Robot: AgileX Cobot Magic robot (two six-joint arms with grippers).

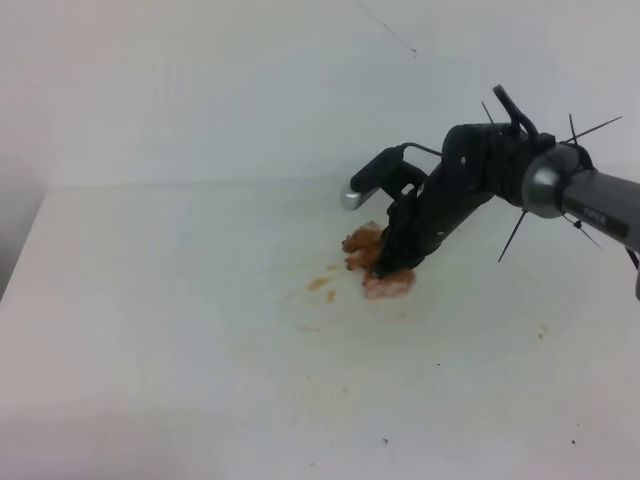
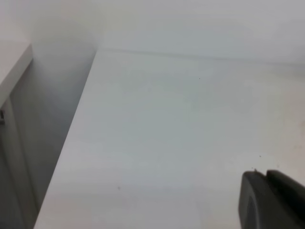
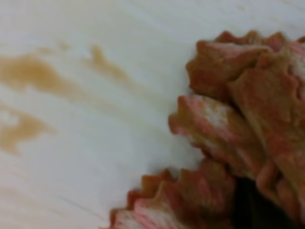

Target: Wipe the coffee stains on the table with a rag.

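White, wide flat table (image 1: 150,330) carries amber-brown coffee stains (image 1: 320,285) at nine o'clock of the crumpled pinkish-brown rag (image 1: 388,284), pinched by the black right gripper (image 1: 392,262) mid-wipe; next, probably, a leftward drag.

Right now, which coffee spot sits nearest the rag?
The small amber spot just left of the rag on the table; the bigger spot lies further left.

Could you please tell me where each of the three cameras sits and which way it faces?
Exterior high: above the table's near side, looking down and across it; shows the right arm and its gripper shut on the rag, beside the stains.
Left wrist: on the left arm, looking along bare table toward its left edge; only a dark gripper part shows.
Right wrist: just above the table, close on the rag and stains; barely any gripper visible.
Shared: exterior and right wrist both show rag and stains.
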